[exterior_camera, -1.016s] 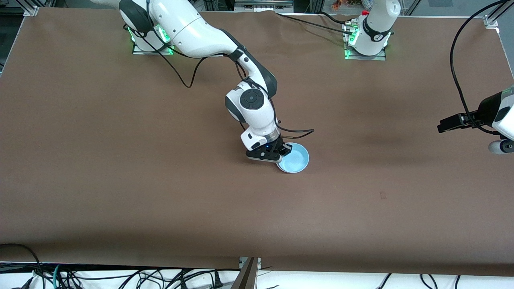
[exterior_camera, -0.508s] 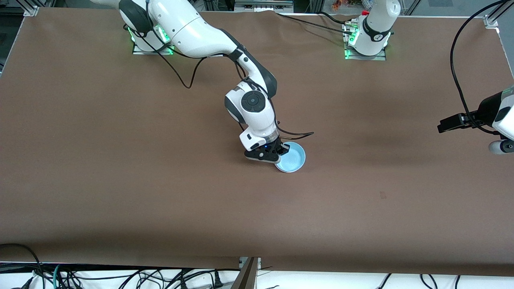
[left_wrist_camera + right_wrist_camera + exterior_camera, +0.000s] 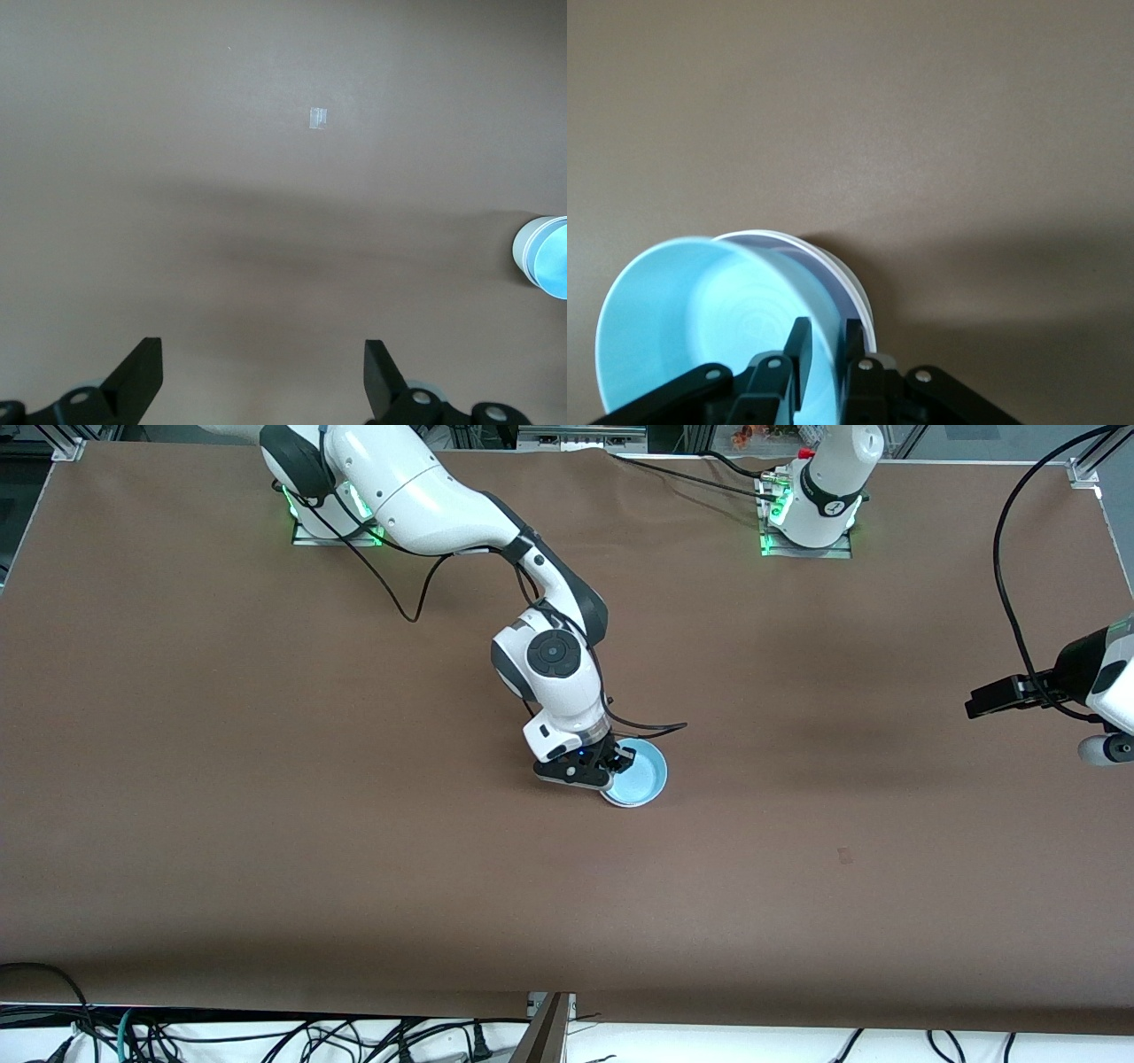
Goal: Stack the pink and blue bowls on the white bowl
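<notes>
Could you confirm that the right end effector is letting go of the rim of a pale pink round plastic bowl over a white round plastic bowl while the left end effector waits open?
Not quite: in the right wrist view the right end effector is letting go of a light sky-blue round plastic bowl, not a pink one. It is over the white round plastic bowl, and the left end effector waits open.

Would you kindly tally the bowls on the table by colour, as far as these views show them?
Blue bowl: 1
White bowl: 1, under the blue one
Pink: 0 showing
Total: 2 bowls in view
</notes>
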